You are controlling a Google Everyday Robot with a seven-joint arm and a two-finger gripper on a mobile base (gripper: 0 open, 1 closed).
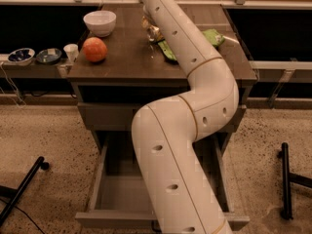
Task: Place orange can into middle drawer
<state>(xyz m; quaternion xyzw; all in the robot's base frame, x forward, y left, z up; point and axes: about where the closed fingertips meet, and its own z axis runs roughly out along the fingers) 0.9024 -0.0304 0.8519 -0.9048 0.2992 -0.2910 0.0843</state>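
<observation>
White and jointed, the robot arm rises from the bottom edge, bends over the front of the table and reaches across its dark wooden top. The gripper sits at the far end of the arm, almost wholly hidden behind it, right above the orange can; whether it is spread or pressed together I cannot tell. The orange can lies near the middle of the table top, partly covered by the arm, with a green bag lying just beside it on the right. Farther left on the table are a white bowl and a round orange fruit, near each other but apart from the can. Below the table top, the middle drawer is pulled out toward the camera, its grey inside partly hidden by the arm. On a low ledge to the left stand two small dishes and a white cup.
</observation>
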